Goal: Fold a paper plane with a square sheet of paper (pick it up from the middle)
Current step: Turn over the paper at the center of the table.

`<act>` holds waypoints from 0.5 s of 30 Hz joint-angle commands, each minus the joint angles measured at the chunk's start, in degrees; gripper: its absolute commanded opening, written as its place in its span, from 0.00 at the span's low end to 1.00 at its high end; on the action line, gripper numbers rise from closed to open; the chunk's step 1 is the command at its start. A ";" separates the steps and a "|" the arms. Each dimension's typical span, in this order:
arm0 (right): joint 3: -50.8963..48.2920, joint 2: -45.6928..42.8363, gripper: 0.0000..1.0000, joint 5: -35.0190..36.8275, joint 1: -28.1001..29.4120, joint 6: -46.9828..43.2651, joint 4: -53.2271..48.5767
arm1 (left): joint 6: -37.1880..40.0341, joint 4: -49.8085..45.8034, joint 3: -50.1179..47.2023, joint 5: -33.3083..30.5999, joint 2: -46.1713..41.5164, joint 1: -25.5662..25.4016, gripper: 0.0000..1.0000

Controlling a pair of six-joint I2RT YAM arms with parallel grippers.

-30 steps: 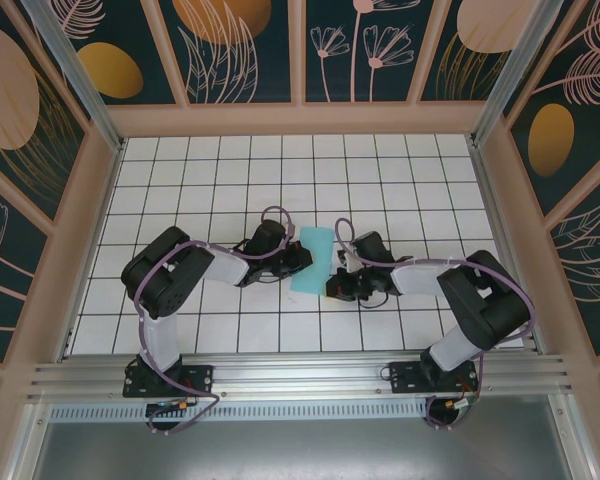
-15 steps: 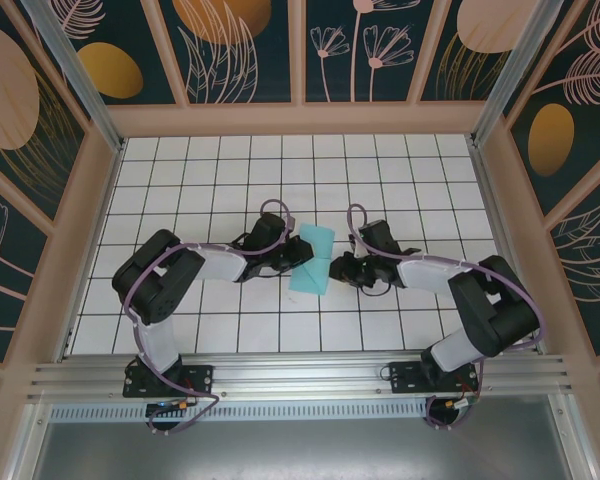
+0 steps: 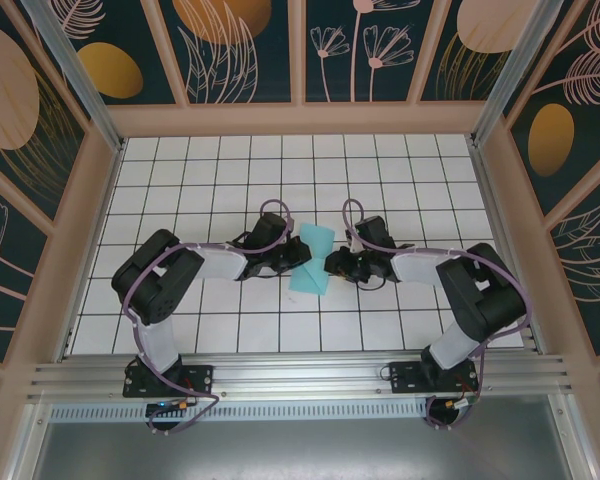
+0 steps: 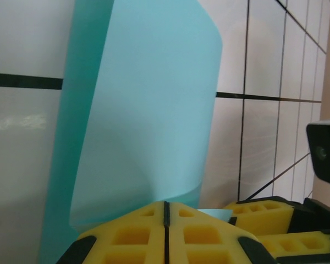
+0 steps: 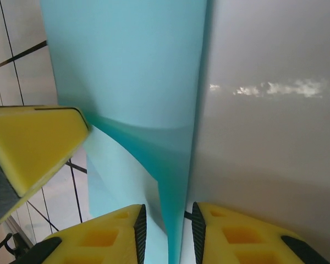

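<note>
Near the middle of the white tiled worktop (image 3: 180, 170) lies the square sheet of paper (image 3: 318, 245), light blue-green and folded narrower. It sits at the center of the top picture, between the two arms. The left tool (image 3: 296, 262) is at its left edge. In the left wrist view its yellow pads (image 4: 132, 231) press tight together on the sheet's edge, and the sheet curls up from there. The right tool (image 3: 332, 268) is at the sheet's right edge. In the right wrist view its pads (image 5: 110, 231) stand a little apart, and a fold of the sheet runs down into the small gap.
</note>
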 commanded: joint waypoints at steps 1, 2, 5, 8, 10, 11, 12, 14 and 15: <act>1.91 1.96 0.32 -1.00 -0.49 0.92 1.92 | 1.62 -2.26 1.54 -1.26 1.69 0.04 0.09; 2.14 2.40 0.32 -0.93 -0.46 0.98 1.82 | 1.85 -2.88 1.73 -1.60 1.87 0.05 0.10; 2.47 2.85 0.33 -0.28 -0.52 1.07 1.24 | 2.37 -3.93 2.11 -1.98 2.47 0.00 0.09; 2.36 3.35 0.33 -0.80 -0.47 1.51 2.00 | 2.52 -4.60 2.15 -2.03 2.89 0.01 0.08; 2.36 3.71 0.33 -1.44 -0.49 1.78 2.59 | 2.54 -4.54 2.06 -2.10 2.92 0.04 0.08; 2.23 3.71 0.33 -1.75 -0.49 1.90 2.99 | 2.53 -4.59 2.08 -2.10 2.93 0.01 0.08; 2.19 3.67 0.33 -2.15 -0.55 2.00 3.41 | 2.54 -4.60 2.04 -2.08 2.88 0.02 0.08; 2.10 3.69 0.33 -2.84 -0.58 2.36 4.16 | 2.46 -4.68 2.07 -2.12 2.87 0.05 0.08; 2.10 3.71 0.33 -3.07 -0.51 2.54 4.47 | 2.45 -4.54 1.98 -2.09 2.84 0.05 0.08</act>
